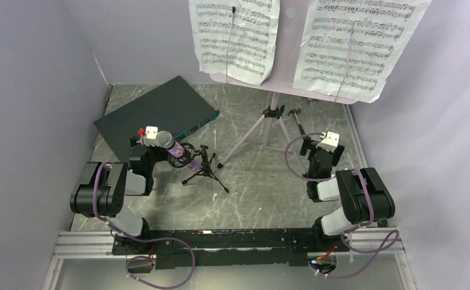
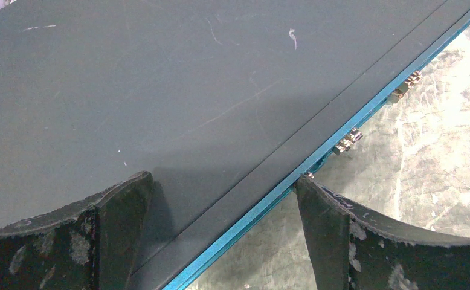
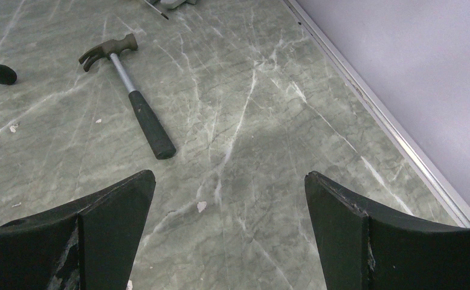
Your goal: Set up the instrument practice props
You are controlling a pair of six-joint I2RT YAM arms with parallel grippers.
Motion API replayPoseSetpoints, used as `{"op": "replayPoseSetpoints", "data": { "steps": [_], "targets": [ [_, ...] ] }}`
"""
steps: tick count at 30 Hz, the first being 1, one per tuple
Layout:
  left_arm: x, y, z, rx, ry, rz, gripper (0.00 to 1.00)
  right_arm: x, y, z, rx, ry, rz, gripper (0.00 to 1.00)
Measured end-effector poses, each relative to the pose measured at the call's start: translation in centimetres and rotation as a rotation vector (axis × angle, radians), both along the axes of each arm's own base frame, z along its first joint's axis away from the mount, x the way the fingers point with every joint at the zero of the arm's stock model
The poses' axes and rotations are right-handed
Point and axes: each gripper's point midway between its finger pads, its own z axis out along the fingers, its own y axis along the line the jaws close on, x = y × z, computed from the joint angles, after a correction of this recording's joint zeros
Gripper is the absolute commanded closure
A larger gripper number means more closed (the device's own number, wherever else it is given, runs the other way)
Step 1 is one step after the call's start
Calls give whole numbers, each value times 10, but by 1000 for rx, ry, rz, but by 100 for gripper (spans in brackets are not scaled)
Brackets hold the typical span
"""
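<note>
The lilac perforated music-stand plate (image 1: 284,45) stands on its tripod pole (image 1: 267,124) at the back and carries two white sheet-music pages (image 1: 235,36). The purple glitter microphone (image 1: 177,152) with a silver mesh head sits tilted in the small black tripod mic stand (image 1: 205,168) at left centre. My left gripper (image 1: 143,144) (image 2: 223,181) is open and empty, just left of the microphone head, over the edge of a dark box. My right gripper (image 1: 317,147) (image 3: 229,178) is open and empty over bare table, right of the tripod legs.
A flat dark box with a blue edge (image 1: 157,112) (image 2: 160,78) lies at the back left. A hammer (image 1: 297,118) (image 3: 137,103) lies by the tripod's right leg. A tripod foot (image 3: 0,74) shows. Walls close both sides and the back.
</note>
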Motion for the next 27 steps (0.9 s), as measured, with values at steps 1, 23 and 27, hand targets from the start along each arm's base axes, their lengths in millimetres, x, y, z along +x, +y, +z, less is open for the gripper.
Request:
{"op": "replayPoseSetpoints", "data": {
  "steps": [1, 23, 27],
  "targets": [
    [0, 0, 0, 0, 0, 0, 6, 0, 0, 0, 0, 0, 0, 0],
    [0, 1, 0, -1, 1, -5, 6, 0, 0, 0, 0, 0, 0, 0],
    [0, 1, 0, -1, 1, -6, 6, 0, 0, 0, 0, 0, 0, 0]
  ]
}}
